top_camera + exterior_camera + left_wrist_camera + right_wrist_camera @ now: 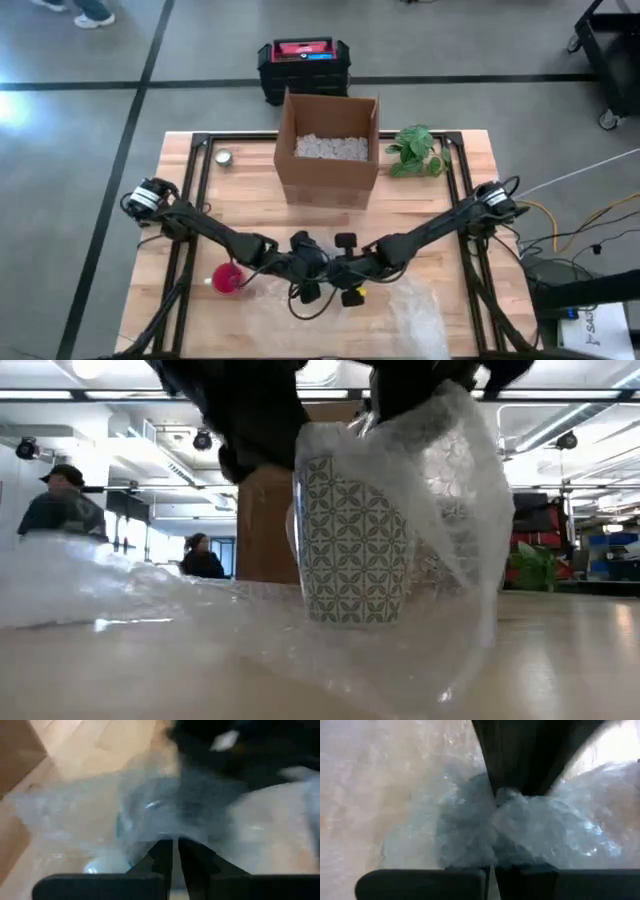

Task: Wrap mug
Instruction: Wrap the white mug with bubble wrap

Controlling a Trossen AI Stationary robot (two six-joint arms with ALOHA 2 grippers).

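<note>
- Left gripper at table centre-front, fingers nearly closed, pinching the bubble wrap edge.
- Right gripper just at its 3 o'clock, clamped on bunched wrap.
- Mug upright between them, patterned ceramic, wrap draped over the top and one side.
- Step: folding wrap over mug, partly done. Next probably needs the loose side pulled around.
- Cardboard box at 12 o'clock, red object at 9 o'clock.

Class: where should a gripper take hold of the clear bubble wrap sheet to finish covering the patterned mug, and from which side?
Probably the loose flap of clear bubble wrap sheet hanging beside the upright patterned mug, taken from above: it stands free of the mug's wall, while the rest lies flat on the wooden table.
</note>
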